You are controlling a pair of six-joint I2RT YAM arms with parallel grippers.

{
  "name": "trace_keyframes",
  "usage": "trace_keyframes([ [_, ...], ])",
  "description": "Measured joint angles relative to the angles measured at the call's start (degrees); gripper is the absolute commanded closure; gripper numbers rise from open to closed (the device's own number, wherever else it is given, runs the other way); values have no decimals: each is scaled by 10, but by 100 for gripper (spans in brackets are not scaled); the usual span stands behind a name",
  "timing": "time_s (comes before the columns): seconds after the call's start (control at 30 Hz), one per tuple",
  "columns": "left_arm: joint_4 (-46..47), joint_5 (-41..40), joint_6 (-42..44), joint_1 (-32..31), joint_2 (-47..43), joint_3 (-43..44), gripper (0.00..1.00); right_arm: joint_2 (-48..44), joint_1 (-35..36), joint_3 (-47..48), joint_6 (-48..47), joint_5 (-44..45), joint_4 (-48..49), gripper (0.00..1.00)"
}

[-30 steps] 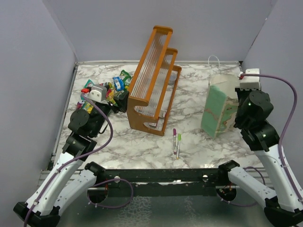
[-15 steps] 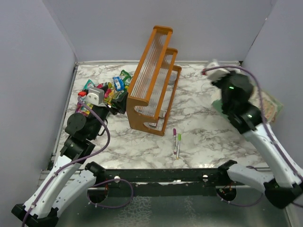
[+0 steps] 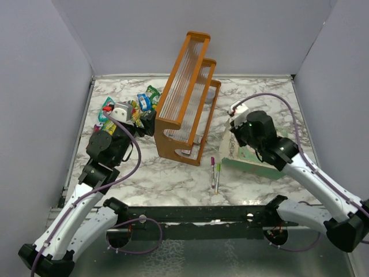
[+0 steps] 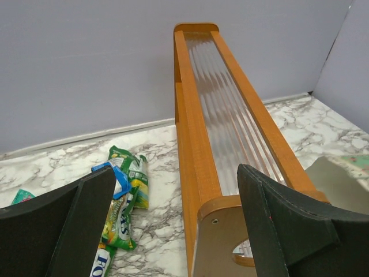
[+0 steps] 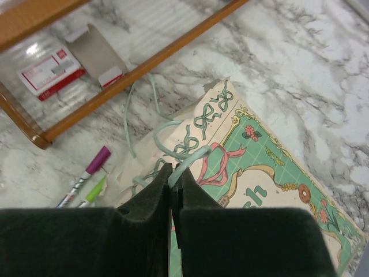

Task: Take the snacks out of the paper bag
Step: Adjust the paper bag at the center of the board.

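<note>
Table (image 3: 173, 176): marble, with the rack (image 3: 184, 107) standing mid-field between my two arms. Bag (image 3: 256, 158) lies flat on its side right of the rack, printed face up. Its long axis runs from the mouth, near the rack foot, back toward the near right edge. I cannot see inside it, but it looks flat, so I judge it empty or nearly so. Snacks (image 3: 135, 104) are heaped on the table at far left, beside the rack and well apart from the bag. Right gripper (image 5: 170, 176) sits directly over the mouth end of the bag, fingers pressed together, with the cord (image 5: 190, 157) of a handle coming out from between the tips. I read that as a pinch on the cord. Left gripper (image 4: 176, 170) is spread wide and holds nothing, beside the snacks and facing the rack. Pens (image 3: 215, 170) lie just beside the bag mouth. The right arm is much the nearer to the bag. Any lift or tip goes by that cord, and the thin handle may slip.
</note>
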Motion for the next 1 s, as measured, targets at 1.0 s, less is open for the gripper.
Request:
trace_keyframes([
  [1.0,112,345,-193,-11,-67,-68,18,-468,-2,-62,-323,-232,-299,98],
])
